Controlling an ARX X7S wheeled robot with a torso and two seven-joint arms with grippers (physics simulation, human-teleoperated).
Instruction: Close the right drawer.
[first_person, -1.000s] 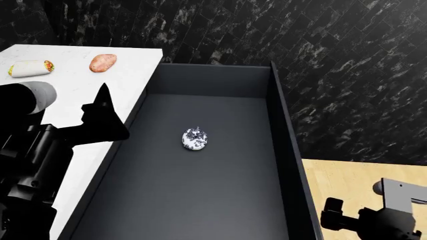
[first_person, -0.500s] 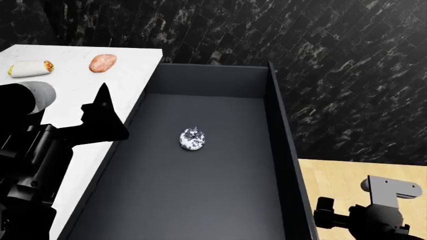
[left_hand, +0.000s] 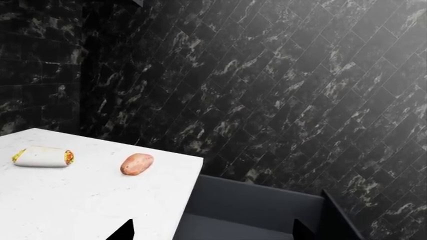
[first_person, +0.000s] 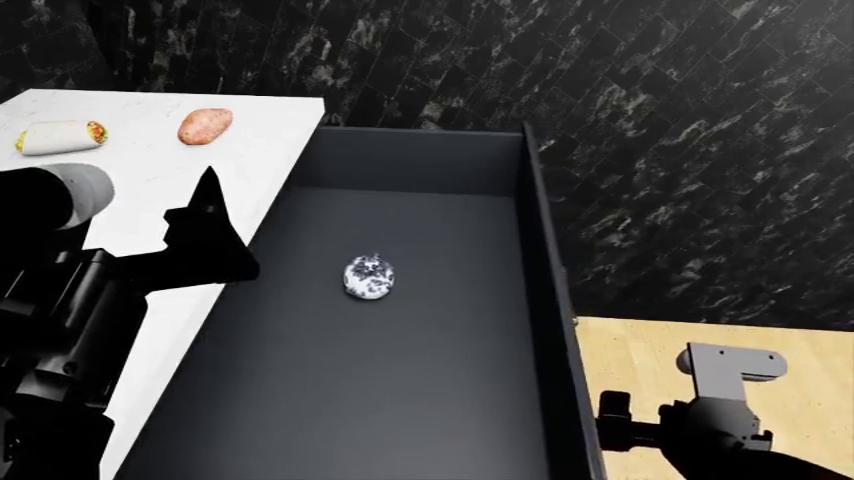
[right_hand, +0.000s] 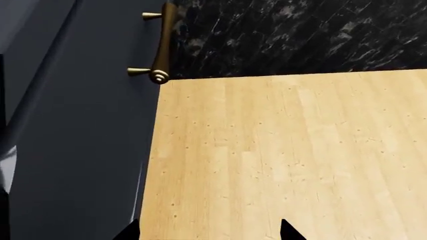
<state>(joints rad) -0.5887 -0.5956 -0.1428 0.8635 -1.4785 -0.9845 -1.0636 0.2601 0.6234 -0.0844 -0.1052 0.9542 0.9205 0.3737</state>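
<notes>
The right gripper (right_hand: 207, 234) shows only two dark finger tips at the edge of its wrist view, standing apart with bare wooden floor (right_hand: 287, 150) between them and nothing held. Just beside those fingers runs the dark panelled front of the right drawer (first_person: 400, 340), and farther along that front sits its short brass bar handle (right_hand: 160, 42). In the head view this arm hangs low, outside the drawer's front panel and over the floor, with a grey bracket (first_person: 727, 365) on top of it.

The left gripper (left_hand: 210, 231) likewise shows two dark tips set wide apart, gripping nothing. In the head view it hovers above the white surface (first_person: 267, 140), near that surface's edge where it meets the drawer's side.

The right drawer is pulled far out, its deep grey inside open to view. A small black-and-white speckled ball (first_person: 368, 277) lies on its floor, about midway along and well apart from the walls.

On the white surface, well away from the fingers, lie a wrap (first_person: 60, 136) and a sweet potato (first_person: 204, 125), near each other but not touching. Black marbled tile wall (left_hand: 280, 90) rises behind everything.
</notes>
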